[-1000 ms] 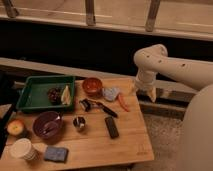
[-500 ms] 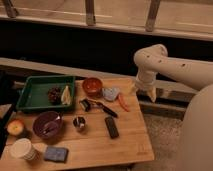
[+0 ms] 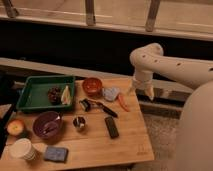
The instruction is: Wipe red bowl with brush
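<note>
**Station check: brush lying free, gripper empty at the far right corner**

Surface: a light wooden table (image 3: 95, 142), slatted, standing before a dark low wall. Above the wall runs a railing with three posts, with pale floor beyond it. The lighting is dim and warm.

Task items: the red bowl (image 3: 92, 86) stands upright at the far middle of the table, just right of the green tray (image 3: 32, 92). The brush (image 3: 99, 107) lies flat just in front of the bowl, apart from it. Its long axis runs diagonally, with the head at the left end, toward the tray, and the black handle trailing toward the near right.

Gripper (image 3: 141, 91): it hangs by the table's far right corner, its fingers spread and grasping nothing, well apart from the brush.

Count: one red bowl, one brush, one purple bowl (image 3: 47, 124), one black block (image 3: 111, 127), one small metal cup (image 3: 78, 122), one white cup (image 3: 22, 149), one blue-grey sponge (image 3: 55, 154), one tray (contents dark and pale, not identifiable).
</note>
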You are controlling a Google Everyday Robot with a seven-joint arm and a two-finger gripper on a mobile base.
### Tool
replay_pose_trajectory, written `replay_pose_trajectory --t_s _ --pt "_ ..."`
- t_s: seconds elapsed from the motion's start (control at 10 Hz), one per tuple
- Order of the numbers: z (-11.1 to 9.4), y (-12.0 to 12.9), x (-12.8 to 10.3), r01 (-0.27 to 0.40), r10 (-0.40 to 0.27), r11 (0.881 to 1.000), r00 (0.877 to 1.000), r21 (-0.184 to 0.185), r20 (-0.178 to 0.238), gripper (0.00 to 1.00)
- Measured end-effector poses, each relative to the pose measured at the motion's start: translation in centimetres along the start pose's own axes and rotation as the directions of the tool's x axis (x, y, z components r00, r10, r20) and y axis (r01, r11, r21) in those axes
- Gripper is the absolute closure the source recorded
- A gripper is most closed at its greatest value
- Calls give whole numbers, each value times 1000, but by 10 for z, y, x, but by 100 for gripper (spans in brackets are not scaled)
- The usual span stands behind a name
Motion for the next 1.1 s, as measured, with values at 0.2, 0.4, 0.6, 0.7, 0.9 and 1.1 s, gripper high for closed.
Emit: replay_pose_trajectory --t_s 0.2,0.4,0.6,0.7,0.9,1.1 --pt "-1 43 5 129 -129 992 992 -5 15 24" --pt "-3 99 15 287 -286 958 958 -22 35 24" --pt "-9 149 31 479 -476 875 878 -75 61 24" --pt "-15 169 44 574 -568 811 819 -115 80 24" --pt "-24 193 60 679 -670 717 734 -158 114 24" --pt "-26 200 65 706 -696 688 707 -168 127 24"
